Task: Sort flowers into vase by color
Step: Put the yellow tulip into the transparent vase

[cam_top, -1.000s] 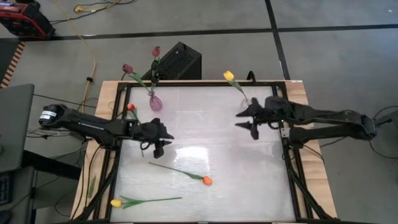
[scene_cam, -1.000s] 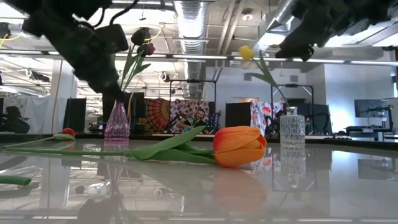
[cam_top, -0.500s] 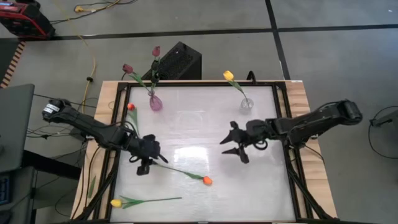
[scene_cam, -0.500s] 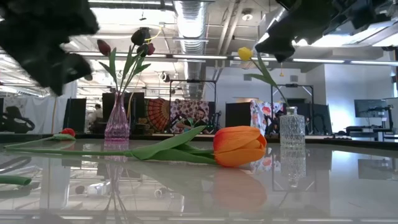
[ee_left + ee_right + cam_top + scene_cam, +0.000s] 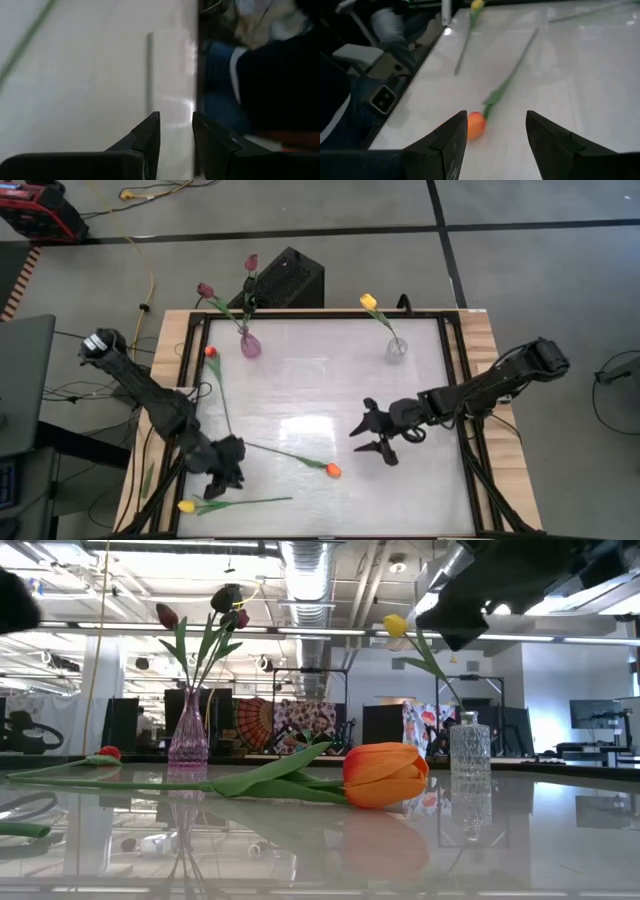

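Observation:
An orange-red tulip (image 5: 333, 471) lies on the table on its side, stem toward the left. My right gripper (image 5: 358, 438) hovers open just to its right and above; in the right wrist view the head (image 5: 476, 125) shows between my fingers, untouched. A yellow tulip (image 5: 186, 506) lies at the near left corner, and my left gripper (image 5: 218, 483) hangs just above its stem, open by a narrow gap (image 5: 175, 125). A red tulip (image 5: 210, 352) lies along the left side. A purple vase (image 5: 250, 345) holds two maroon tulips and a black one. A clear vase (image 5: 396, 350) holds one yellow tulip (image 5: 368, 302).
A black frame (image 5: 190, 380) runs round the white table top, with wooden boards outside it. A black box (image 5: 290, 277) stands behind the far edge. Bare table lies between the two vases and in the middle. In the low view the orange tulip (image 5: 385, 775) lies nearest the camera.
My left gripper has travelled from the table's left middle toward the near left corner, ending over the yellow tulip's stem. My right gripper has swung from beside the clear vase toward the near edge and the left, stopping close to the orange tulip. No flower has moved.

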Action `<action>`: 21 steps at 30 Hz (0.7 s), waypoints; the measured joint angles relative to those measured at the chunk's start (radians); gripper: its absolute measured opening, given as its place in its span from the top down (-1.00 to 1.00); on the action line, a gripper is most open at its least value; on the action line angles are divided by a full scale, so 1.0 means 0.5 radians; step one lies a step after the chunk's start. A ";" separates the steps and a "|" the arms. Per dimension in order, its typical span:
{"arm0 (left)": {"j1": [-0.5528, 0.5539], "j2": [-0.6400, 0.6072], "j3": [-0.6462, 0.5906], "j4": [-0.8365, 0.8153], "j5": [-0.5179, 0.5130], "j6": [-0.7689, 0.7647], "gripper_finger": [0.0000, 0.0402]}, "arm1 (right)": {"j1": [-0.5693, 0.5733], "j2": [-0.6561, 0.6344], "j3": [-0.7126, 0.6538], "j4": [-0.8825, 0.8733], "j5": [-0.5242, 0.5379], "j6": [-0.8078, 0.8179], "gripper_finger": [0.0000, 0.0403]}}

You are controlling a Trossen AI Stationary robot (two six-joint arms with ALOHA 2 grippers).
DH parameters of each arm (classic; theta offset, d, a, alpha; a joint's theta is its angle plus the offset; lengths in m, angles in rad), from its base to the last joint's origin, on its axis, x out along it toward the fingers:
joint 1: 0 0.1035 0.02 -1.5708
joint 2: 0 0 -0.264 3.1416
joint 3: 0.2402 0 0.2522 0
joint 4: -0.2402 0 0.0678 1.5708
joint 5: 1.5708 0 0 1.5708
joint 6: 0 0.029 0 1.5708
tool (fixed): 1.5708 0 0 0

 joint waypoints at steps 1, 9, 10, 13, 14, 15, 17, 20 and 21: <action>-0.059 0.038 0.000 0.073 -0.069 -0.050 0.49 | 0.030 0.014 0.000 0.033 0.014 0.001 -0.12; -0.232 0.692 0.222 0.152 -0.119 -0.062 0.50 | 0.312 0.195 0.136 0.052 0.078 0.090 -0.12; -0.232 0.769 0.297 0.053 -0.115 -0.019 0.51 | 0.347 0.223 0.162 0.045 0.086 0.090 -0.12; -0.237 0.974 0.517 -0.321 -0.134 0.100 0.57 | 0.439 0.302 0.229 0.049 0.125 0.130 -0.12; -0.237 1.031 0.584 -0.412 -0.140 0.123 0.59 | 0.464 0.325 0.247 0.042 0.130 0.136 -0.12; -0.238 1.076 0.645 -0.489 -0.134 0.136 0.60 | 0.487 0.350 0.265 0.047 0.132 0.139 -0.12; -0.238 1.148 0.748 -0.605 -0.094 0.155 0.63 | 0.531 0.388 0.287 0.045 0.157 0.141 -0.12; -0.258 1.222 0.807 -0.686 -0.009 0.148 0.63 | 0.578 0.431 0.306 0.045 0.222 0.173 -0.12; -0.269 1.239 0.812 -0.673 0.011 0.137 0.63 | 0.594 0.445 0.306 0.046 0.239 0.188 -0.12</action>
